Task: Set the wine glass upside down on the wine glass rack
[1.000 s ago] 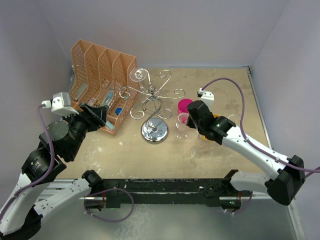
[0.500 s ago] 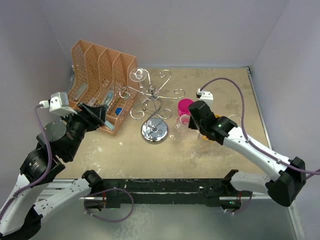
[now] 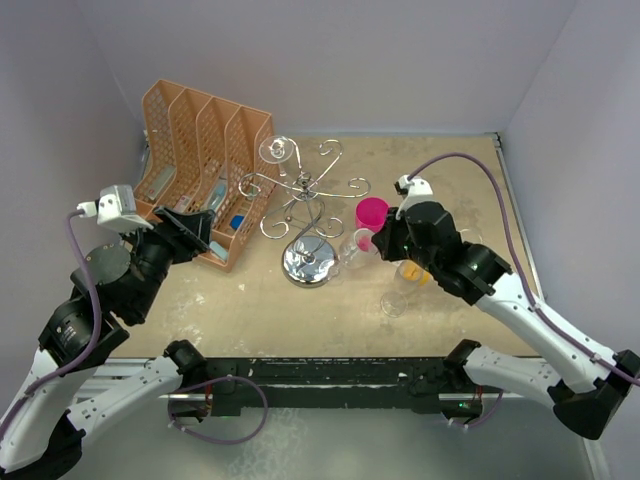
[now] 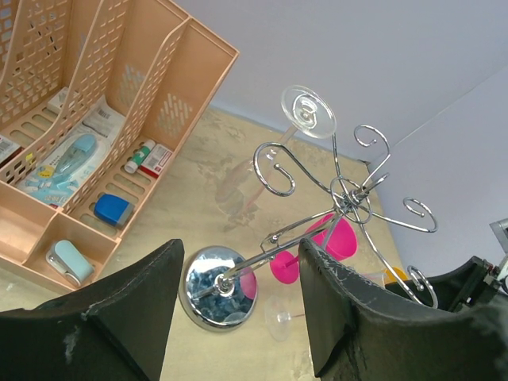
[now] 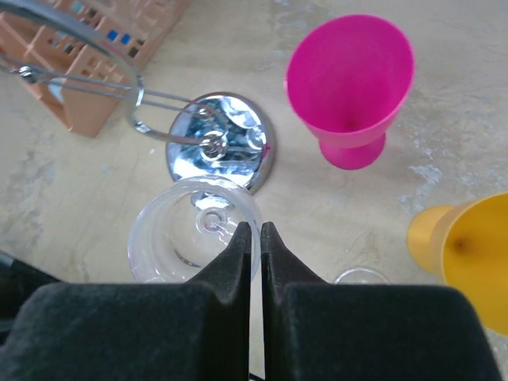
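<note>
The chrome wine glass rack point(image 3: 308, 195) stands mid-table on its round shiny base point(image 3: 308, 263). One clear glass point(image 3: 277, 151) hangs upside down on its back left arm. My right gripper point(image 3: 383, 244) is shut on the rim of a clear wine glass point(image 3: 352, 252), held tilted just right of the base. In the right wrist view my fingers point(image 5: 238, 252) pinch the rim of the glass point(image 5: 186, 238), with the base point(image 5: 218, 147) beyond. My left gripper point(image 3: 196, 232) is open and empty by the organizer. Its view shows the rack point(image 4: 349, 198) and the held glass's foot point(image 4: 280, 317).
An orange file organizer point(image 3: 200, 170) stands at the back left. A pink goblet point(image 3: 371, 213), a yellow cup point(image 3: 417, 272) and another clear glass point(image 3: 394, 302) stand to the right of the rack, under and beside my right arm.
My right gripper has raised and tipped the clear wine glass and shifted it a little left toward the rack's base. The left arm has barely moved.
</note>
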